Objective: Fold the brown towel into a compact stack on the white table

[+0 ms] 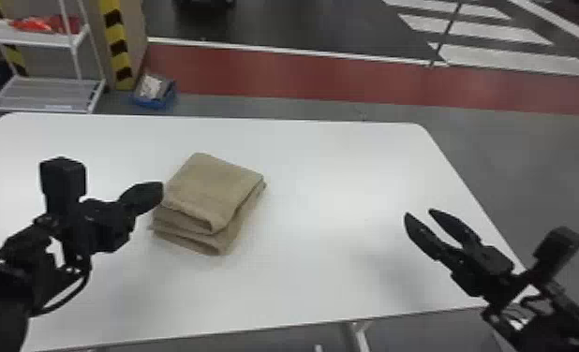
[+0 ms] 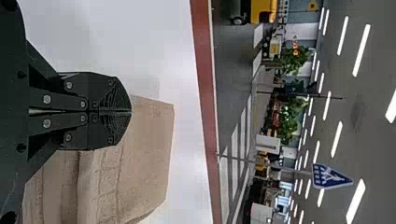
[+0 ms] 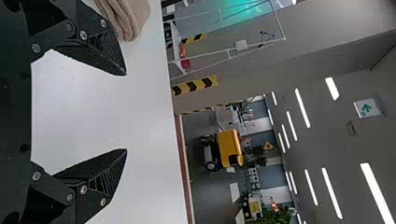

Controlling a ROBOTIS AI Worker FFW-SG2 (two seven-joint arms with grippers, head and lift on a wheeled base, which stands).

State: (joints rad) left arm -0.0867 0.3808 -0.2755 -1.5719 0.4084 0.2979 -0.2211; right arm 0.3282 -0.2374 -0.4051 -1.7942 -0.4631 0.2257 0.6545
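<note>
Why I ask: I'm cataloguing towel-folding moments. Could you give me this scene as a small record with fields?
towel: brown, folded into a layered stack
towel position: on the white table, left of its middle
stack neatness: lower layers jut out a little on the near side
left end effector: at the towel's left side, fingers shut with nothing visible between them; contact unclear
right end effector: over the table's right part, away from the towel, fingers open
background: white rack and blue bin beyond the table

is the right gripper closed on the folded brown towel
No, the right gripper is open over the white table, away from the brown towel.
</note>
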